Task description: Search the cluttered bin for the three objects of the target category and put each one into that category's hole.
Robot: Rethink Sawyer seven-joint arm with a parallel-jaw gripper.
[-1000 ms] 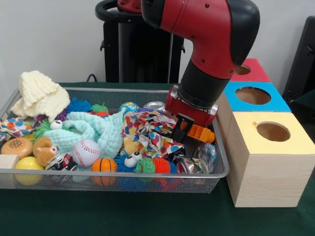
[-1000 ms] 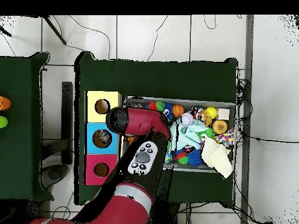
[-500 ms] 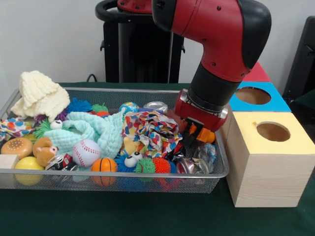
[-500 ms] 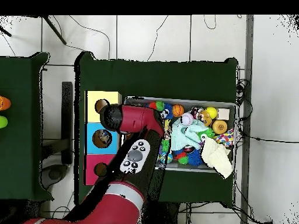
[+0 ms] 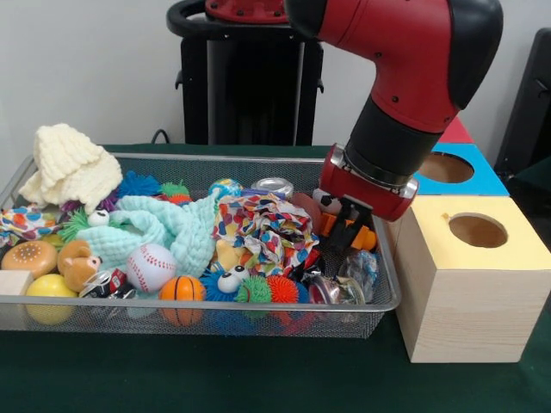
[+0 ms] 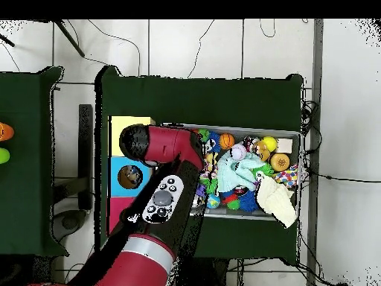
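The gripper (image 5: 349, 231) hangs low over the right end of the wire mesh bin (image 5: 258, 303), its dark fingers (image 5: 338, 232) pointing down just in front of an orange plastic toy (image 5: 365, 238); whether they are closed on that toy or merely beside it cannot be told from either view. The bin's right rim lies directly under the wrist, and the yellow-topped wooden box (image 5: 469, 284) stands hard against that rim, so little room is open on that side. Its round hole (image 5: 478, 231) is near the gripper, to the right in the front view. Behind it come the blue-topped box (image 5: 448, 169) and the red-topped box (image 5: 452, 127). To the left of the gripper the bin is packed: a polka-dot cloth (image 5: 263, 228) lies just beside the fingers, a silver can (image 5: 271, 185) behind it, crinkled clear wrappers (image 5: 349, 280) below. Farther left lie a mint green cloth (image 5: 164, 228), a baseball (image 5: 151, 265), a small basketball (image 5: 182, 288), a cream knitted hat (image 5: 71, 165) and a yellow ball (image 5: 49, 288). In the overhead view the red arm (image 6: 160, 194) covers the bin's box-side end.
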